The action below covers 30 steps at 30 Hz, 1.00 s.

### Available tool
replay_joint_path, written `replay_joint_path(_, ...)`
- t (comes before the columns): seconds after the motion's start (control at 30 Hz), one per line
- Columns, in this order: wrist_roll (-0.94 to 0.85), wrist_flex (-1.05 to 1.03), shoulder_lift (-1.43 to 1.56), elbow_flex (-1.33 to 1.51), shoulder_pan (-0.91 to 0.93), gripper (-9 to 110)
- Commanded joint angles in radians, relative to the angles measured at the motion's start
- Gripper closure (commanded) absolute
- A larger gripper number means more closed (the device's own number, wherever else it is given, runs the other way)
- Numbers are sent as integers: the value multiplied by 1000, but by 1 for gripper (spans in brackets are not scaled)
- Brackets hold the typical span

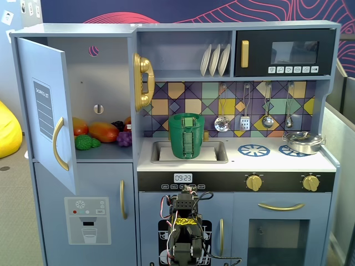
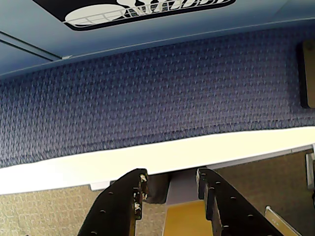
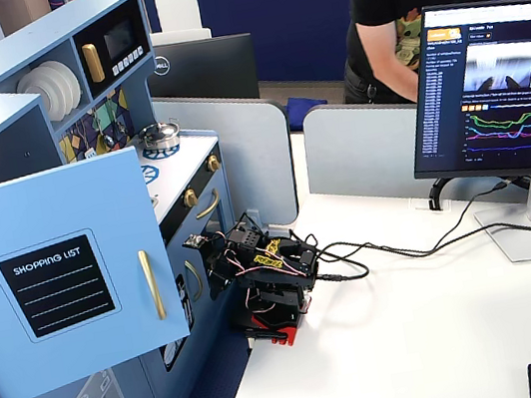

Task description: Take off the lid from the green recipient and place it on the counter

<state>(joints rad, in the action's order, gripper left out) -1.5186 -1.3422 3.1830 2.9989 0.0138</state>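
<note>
One tall green plastic recipient (image 1: 187,136), flat green lid (image 1: 186,116) on, stands in the pale worktop (image 1: 277,160) sink; cupboard door (image 3: 61,277) reads "SHOPPING LIST"; black pincer (image 2: 170,189) open, empty.

We see even, bright indoor light in both fixed views, with soft shadows only. Under the shelf the open cupboard (image 1: 100,111) sits darker than the counter (image 1: 277,160), which reads pale and clean. The metal pot (image 1: 303,142) carries small highlights, and the microwave door (image 1: 294,52) shows a faint sheen. That view is sharp across the frame, with little bending at the edges. The wrist view is softer: the black fingers (image 2: 123,206) near the lens are slightly blurred, and the white strip (image 2: 147,160) is nearly blown out. The man (image 3: 416,3) is fairly sharp; the monitor (image 3: 490,88) glows brightly.
</note>
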Motion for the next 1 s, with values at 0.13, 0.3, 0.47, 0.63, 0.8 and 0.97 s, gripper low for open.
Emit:
replay_joint_path(0.13,9,-190,-5,-2,37,101)
replay_joint_path(0.3,9,-189,-5,-2,37,101)
replay_joint_path(0.47,-54,41,-38,-80,135,101)
replay_joint_path(0.63,-43,276,-291,-640,110,96)
replay_joint_path(0.8,-84,420,-483,-1108,94,77)
replay_joint_path(0.97,-133,723,-514,-1126,87,74)
